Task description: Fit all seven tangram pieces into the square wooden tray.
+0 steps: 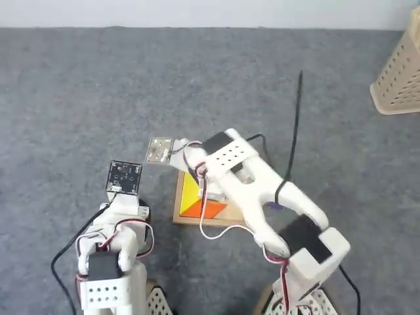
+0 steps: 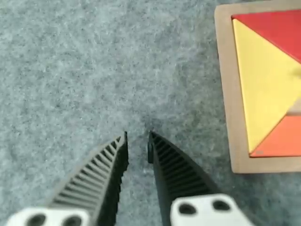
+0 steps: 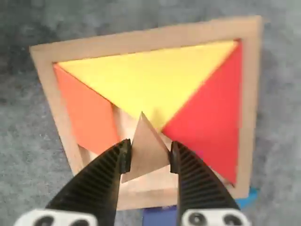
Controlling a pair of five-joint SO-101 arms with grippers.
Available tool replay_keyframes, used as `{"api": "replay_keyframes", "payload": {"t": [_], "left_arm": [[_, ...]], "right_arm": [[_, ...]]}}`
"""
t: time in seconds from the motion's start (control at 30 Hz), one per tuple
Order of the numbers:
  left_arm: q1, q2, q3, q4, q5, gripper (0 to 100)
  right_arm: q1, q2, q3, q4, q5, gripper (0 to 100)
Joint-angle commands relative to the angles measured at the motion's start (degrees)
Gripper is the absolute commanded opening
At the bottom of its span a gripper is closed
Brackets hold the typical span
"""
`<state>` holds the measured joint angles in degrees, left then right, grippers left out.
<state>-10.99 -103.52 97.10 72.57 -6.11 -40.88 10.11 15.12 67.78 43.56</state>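
Observation:
The square wooden tray lies under my right gripper, which is shut on a small wood-coloured triangle held just over the tray's bare part. In the tray lie a big yellow triangle, a red triangle and an orange piece. From above, the right arm covers most of the tray. My left gripper hangs over bare carpet beside the tray, with a narrow gap between its fingers and nothing in it.
A dark blue piece and a light blue piece lie on the carpet just outside the tray's edge. A purple piece peeks out beside the right arm. A perforated beige basket stands at the far right.

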Motion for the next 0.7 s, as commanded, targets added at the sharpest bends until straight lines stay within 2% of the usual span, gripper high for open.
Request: {"api": "replay_keyframes", "payload": {"t": [0.0, 0.17, 0.37, 0.67], "left_arm": [[0.1, -1.2, -0.5, 0.0, 0.4, 7], [0.1, -1.2, -0.5, 0.0, 0.4, 7], [0.1, -1.2, -0.5, 0.0, 0.4, 7], [0.1, -1.2, -0.5, 0.0, 0.4, 7]], "right_arm": [[-1.6, -0.7, -2.2, -1.0, 2.4, 6.5], [-1.7, -0.4, -2.2, -0.5, 2.4, 7.6], [-1.6, -0.4, -2.1, 0.9, 2.2, 19.2], [-0.9, -0.8, -2.5, 1.2, 1.0, 17.5]]}}
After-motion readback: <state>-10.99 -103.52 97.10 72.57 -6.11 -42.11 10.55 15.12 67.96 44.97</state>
